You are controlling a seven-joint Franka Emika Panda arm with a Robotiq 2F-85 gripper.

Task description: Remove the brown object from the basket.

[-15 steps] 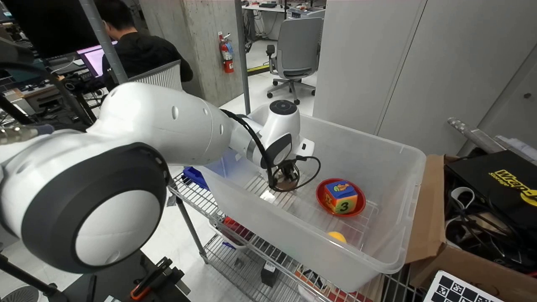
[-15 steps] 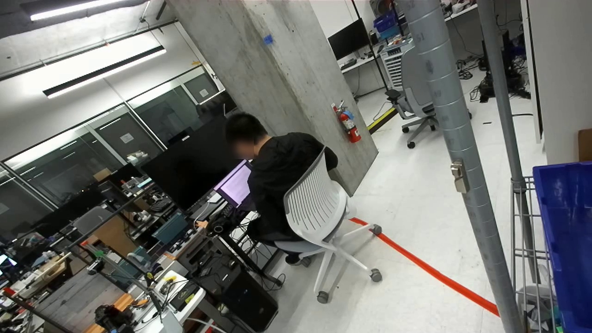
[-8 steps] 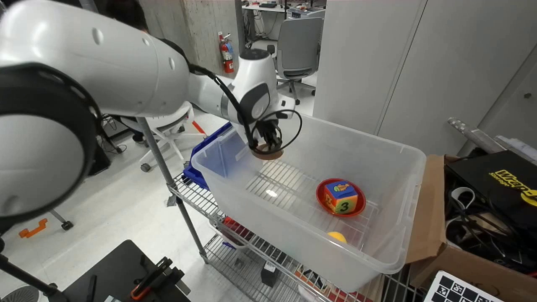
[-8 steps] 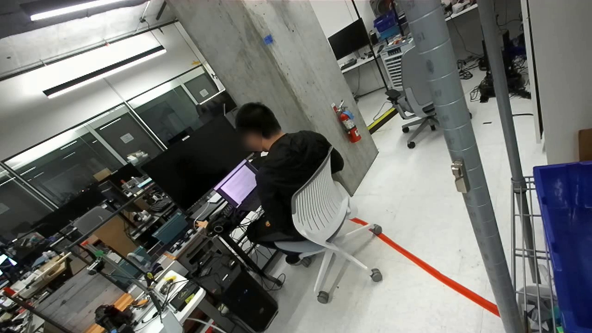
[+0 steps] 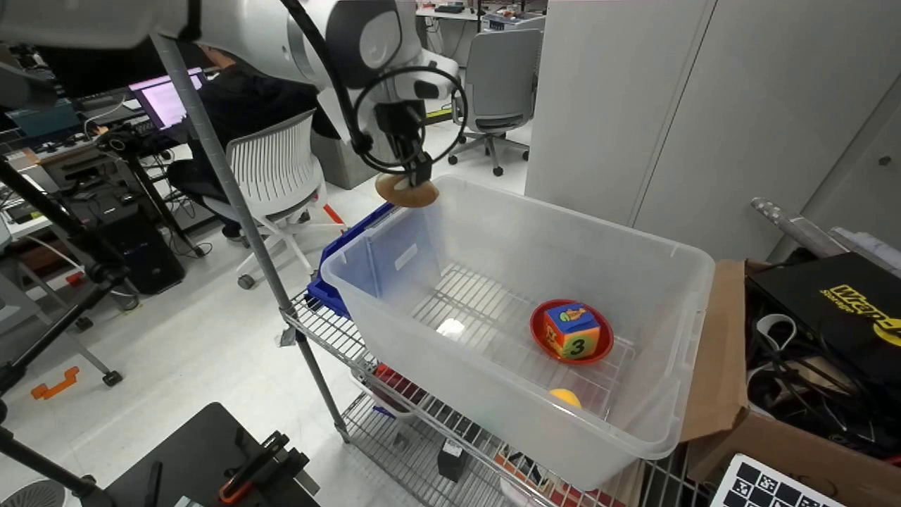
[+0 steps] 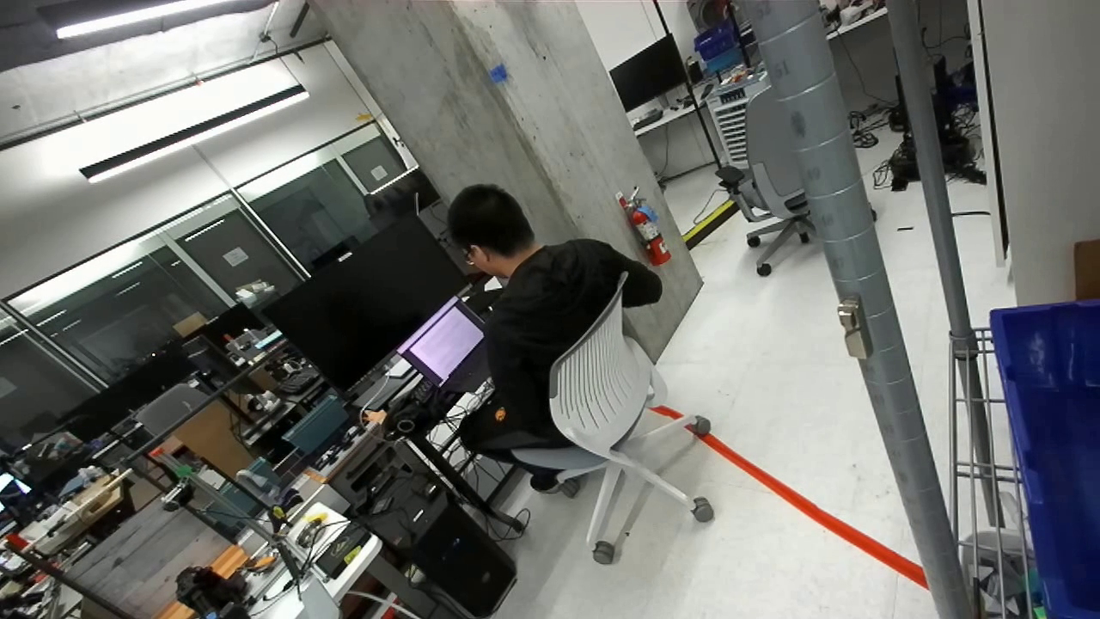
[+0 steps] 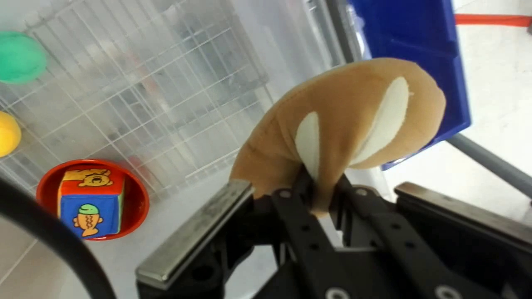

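Observation:
The brown object (image 5: 401,196) is a soft tan lump with paler patches. My gripper (image 5: 415,174) is shut on it and holds it up near the far-left corner of the basket in an exterior view, at about rim height or above. In the wrist view the brown object (image 7: 353,99) bulges out beyond the gripper (image 7: 325,189), with a fold pinched between the fingertips. The basket (image 5: 633,238) is a large translucent tub on a wire shelf. In the wrist view the brown object overlaps the basket's end wall and a blue bin beyond it.
In the basket are a red bowl (image 5: 538,339) holding a picture cube (image 5: 571,331), a yellow ball (image 5: 565,398) and a green round item (image 7: 20,57). The blue bin (image 5: 329,290) adjoins the basket's left end. A shelf post (image 5: 243,211) and cardboard box (image 5: 718,359) stand nearby.
My gripper has risen from low inside the basket and moved left in the exterior view, carrying the brown object up to the far-left corner. The bowl, cube and yellow ball have not moved.

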